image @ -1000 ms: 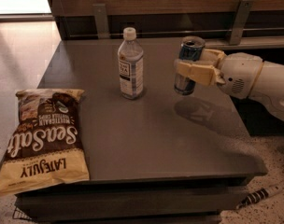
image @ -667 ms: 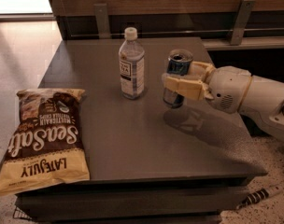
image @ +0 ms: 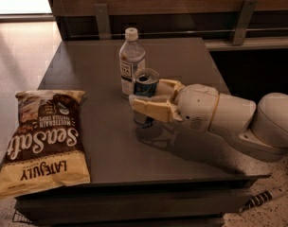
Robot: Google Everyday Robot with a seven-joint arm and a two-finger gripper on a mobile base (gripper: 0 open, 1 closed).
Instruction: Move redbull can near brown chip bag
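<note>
- Dark grey tabletop [image: 191, 60], dim room.
- Cream gripper [image: 146, 97]: jaws clamped on slim blue-silver redbull can [image: 146, 81], mid-table, beside clear plastic bottle [image: 131, 60].
- Likely carry step; next: shift left twd flat brown-yellow chip bag [image: 44, 141] at table edge, set upright.

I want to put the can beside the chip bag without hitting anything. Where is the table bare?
Bare table lies between the right edge of the brown chip bag and the claw, and behind the bag toward the far left corner. It is crowded at the centre, where the claw grips the redbull can just in front of the water bottle.
</note>
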